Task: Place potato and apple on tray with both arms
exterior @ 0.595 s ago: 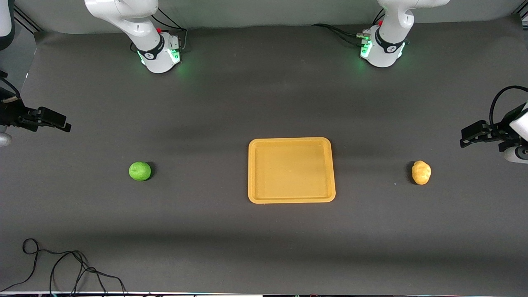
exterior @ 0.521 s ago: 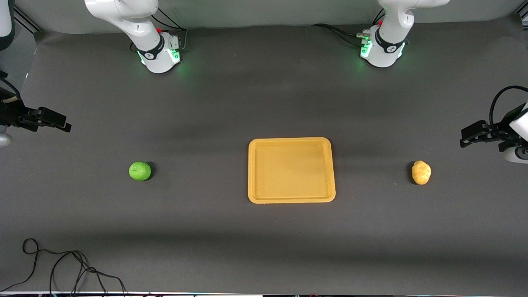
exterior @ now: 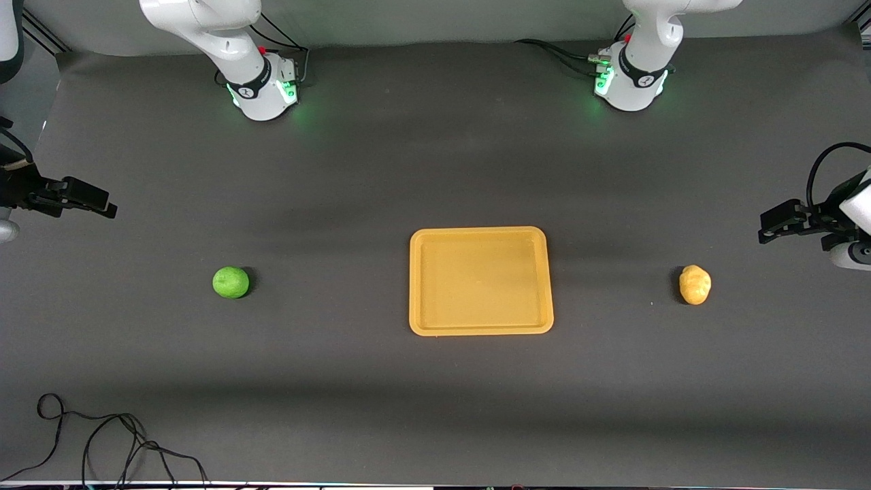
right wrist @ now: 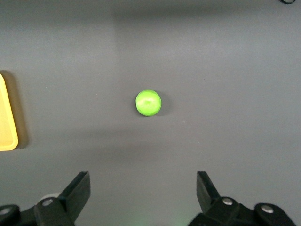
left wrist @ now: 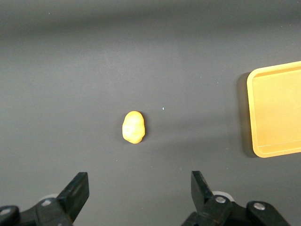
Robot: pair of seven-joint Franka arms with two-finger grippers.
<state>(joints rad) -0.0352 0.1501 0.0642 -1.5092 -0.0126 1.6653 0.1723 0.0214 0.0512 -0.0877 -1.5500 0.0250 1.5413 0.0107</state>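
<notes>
The orange-yellow tray (exterior: 480, 331) lies mid-table, with nothing on it. The green apple (exterior: 231, 282) sits on the mat toward the right arm's end; it also shows in the right wrist view (right wrist: 148, 102). The yellow-tan potato (exterior: 695, 284) sits toward the left arm's end; it also shows in the left wrist view (left wrist: 133, 127). My right gripper (exterior: 102, 204) hangs open and empty over the mat at the right arm's end, well apart from the apple. My left gripper (exterior: 772, 228) hangs open and empty over the left arm's end, apart from the potato. Both jaws stand wide apart in the wrist views.
A loose black cable (exterior: 102, 435) lies on the mat at the corner nearest the front camera, at the right arm's end. The two green-lit arm bases (exterior: 262, 88) stand along the table edge farthest from the front camera. The tray's edge shows in both wrist views.
</notes>
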